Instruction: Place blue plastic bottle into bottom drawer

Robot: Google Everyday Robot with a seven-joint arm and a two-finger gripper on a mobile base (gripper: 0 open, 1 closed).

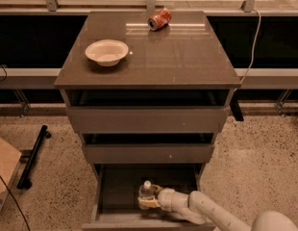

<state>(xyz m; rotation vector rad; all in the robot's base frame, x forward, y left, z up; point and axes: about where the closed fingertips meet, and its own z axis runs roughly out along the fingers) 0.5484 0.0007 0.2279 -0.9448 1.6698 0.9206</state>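
The grey-brown cabinet (pixel 178 57) filled the middle of the scene, with all three drawers pulled out in steps toward the near side. The bottom drawer (pixel 117 191) stood out furthest, its dark box open to above. The white arm (pixel 206 211) reached in from the near right corner, low over that drawer. On the cabinet top a white bowl (pixel 106 52) sat at the left and a crushed red-orange soda can (pixel 159 19) lay at the far edge, both well apart from the work.

The blue plastic bottle (pixel 147 190) stood upright inside the bottom drawer, toward its near middle, white cap up. The gripper (pixel 150 202) was opening around its lower body.

The step in hand looked like the placing itself: the bottle was already within the drawer's walls and seemed close to the floor. The next move would call for finishing the release without tipping it, then lifting the arm out clear of the drawer front above.

Whether the bottle's base touched the drawer floor could not be told, since the gripper hid it. The drawer's near front was cut off by the frame edge.
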